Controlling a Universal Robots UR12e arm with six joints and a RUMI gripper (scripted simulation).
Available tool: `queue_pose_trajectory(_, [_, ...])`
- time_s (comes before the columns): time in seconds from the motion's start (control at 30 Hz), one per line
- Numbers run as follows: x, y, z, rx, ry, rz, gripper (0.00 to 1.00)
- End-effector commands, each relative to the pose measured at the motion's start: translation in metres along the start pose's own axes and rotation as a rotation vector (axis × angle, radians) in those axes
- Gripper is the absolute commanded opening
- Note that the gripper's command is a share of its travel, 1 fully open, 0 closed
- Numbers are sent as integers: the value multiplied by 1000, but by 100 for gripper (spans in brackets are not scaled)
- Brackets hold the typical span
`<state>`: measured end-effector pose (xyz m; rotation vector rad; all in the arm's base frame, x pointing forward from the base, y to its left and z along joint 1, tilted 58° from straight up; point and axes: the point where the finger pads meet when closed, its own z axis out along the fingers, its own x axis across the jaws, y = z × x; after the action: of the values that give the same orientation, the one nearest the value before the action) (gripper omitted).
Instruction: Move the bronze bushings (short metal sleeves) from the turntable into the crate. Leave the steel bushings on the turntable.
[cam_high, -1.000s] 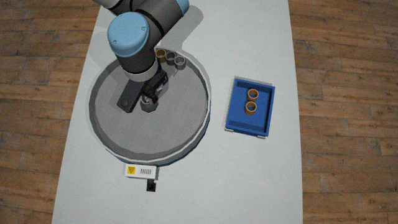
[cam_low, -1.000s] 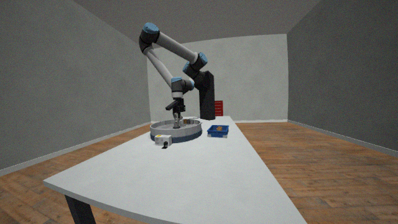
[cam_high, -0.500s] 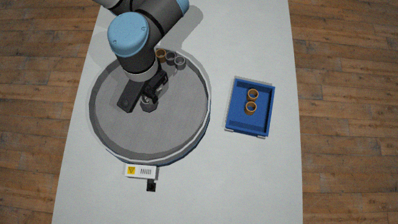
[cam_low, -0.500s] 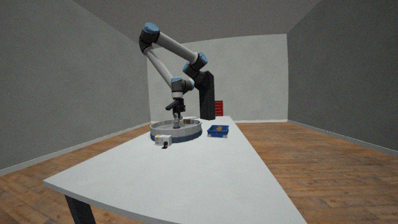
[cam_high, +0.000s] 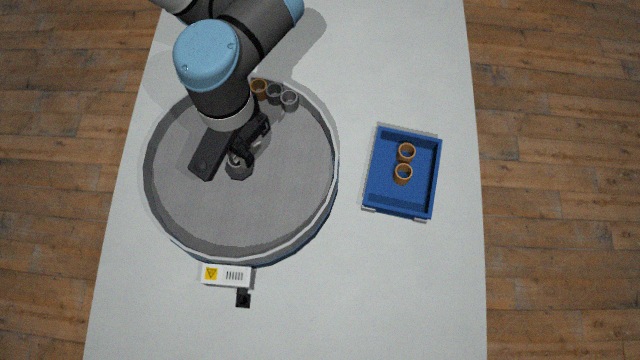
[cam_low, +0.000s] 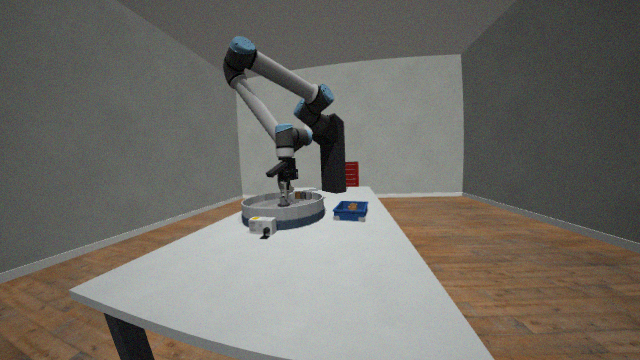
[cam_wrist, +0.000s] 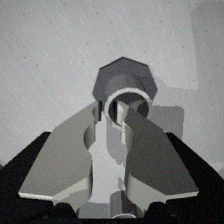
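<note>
My gripper (cam_high: 242, 161) (cam_low: 284, 199) (cam_wrist: 107, 102) is low over the middle of the turntable (cam_high: 280, 210) (cam_low: 300, 218). Its fingertips are parted slightly, on either side of the near wall of a grey steel bushing (cam_wrist: 121, 86). That bushing stands at the dark central hub (cam_wrist: 150, 85); whether the fingers touch it cannot be told. A bronze bushing (cam_high: 259, 95) and two steel bushings (cam_high: 274, 100) (cam_high: 290, 106) stand in a row by the turntable's back wall. Two bronze bushings (cam_high: 406, 159) (cam_high: 402, 180) stand in the blue crate (cam_high: 378, 180) (cam_low: 350, 217).
The turntable's raised rim lies between my gripper and the crate. A white control box (cam_high: 226, 276) (cam_low: 262, 224) with a small black part (cam_high: 243, 298) is at its front. The crate has low walls. A red cabinet (cam_low: 352, 174) stands behind the arm's column.
</note>
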<state>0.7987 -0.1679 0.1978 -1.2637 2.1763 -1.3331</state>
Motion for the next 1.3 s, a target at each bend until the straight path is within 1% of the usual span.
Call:
queue_pose_trajectory(0.0, [0,-1,1,2,0,1,6])
queue_pose_trajectory(0.9, [0,-1,0,2,0,1,6])
queue_pose_trajectory(1.03, [-1,1,-13,0,-1,-1,6])
queue_pose_trajectory(1.27, [-1,1,-43,0,-1,-1,6])
